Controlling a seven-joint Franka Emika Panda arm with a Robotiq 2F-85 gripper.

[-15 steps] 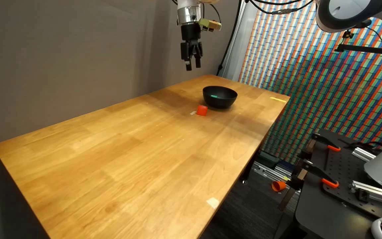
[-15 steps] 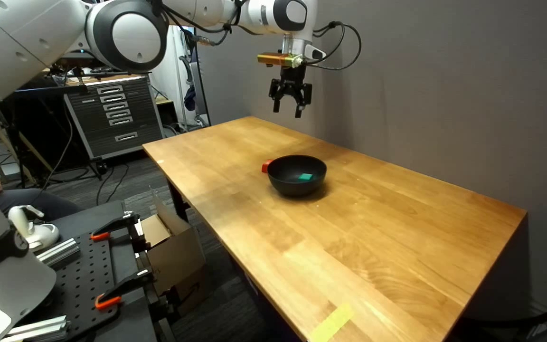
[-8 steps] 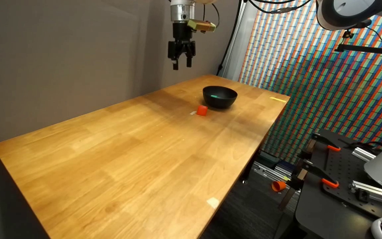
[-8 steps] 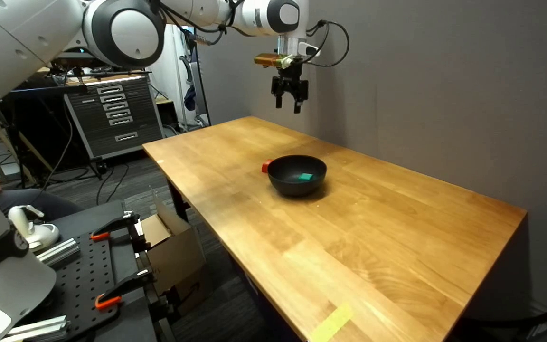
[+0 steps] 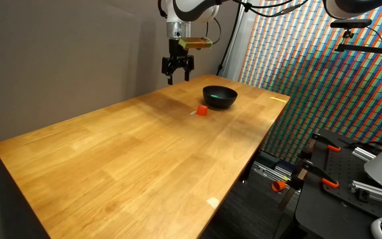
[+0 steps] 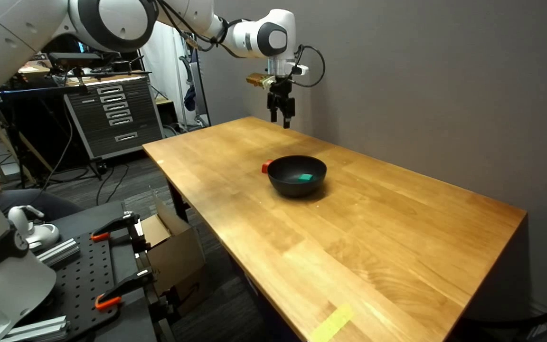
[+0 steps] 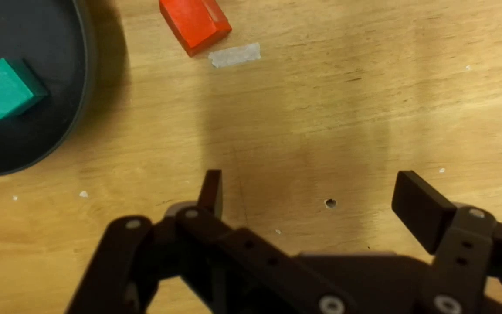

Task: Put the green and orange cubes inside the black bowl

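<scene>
We judge one placement of the task complete: the green cube [image 7: 5,89] lies inside the black bowl [image 6: 295,189], at the left edge of the wrist view. The orange cube [image 7: 196,22], reddish in tone, rests on the table [image 5: 111,159] outside the bowl, at the top of the wrist view and just beside a short tape strip [image 7: 235,55]; a gap shows between it and the bowl. We therefore take the step in hand to be the approach to the orange cube. For the next move, we expect to shift the gripper [image 7: 308,187] toward the top of the wrist view and somewhat left, rotate it so that the jaws meet two opposite faces of the angled cube, then descend and close. We advise holding the finger nearer the bowl off its rim during descent, since contact could slide the bowl or spoil the grip. The gripper stands with its jaws spread wide and nothing between the fingertips. In an exterior view we see the arm [image 6: 249,40] run from the upper left to the top middle of the frame, then turn down at its far end, so that the gripper hangs near vertical, clear of the table.
</scene>
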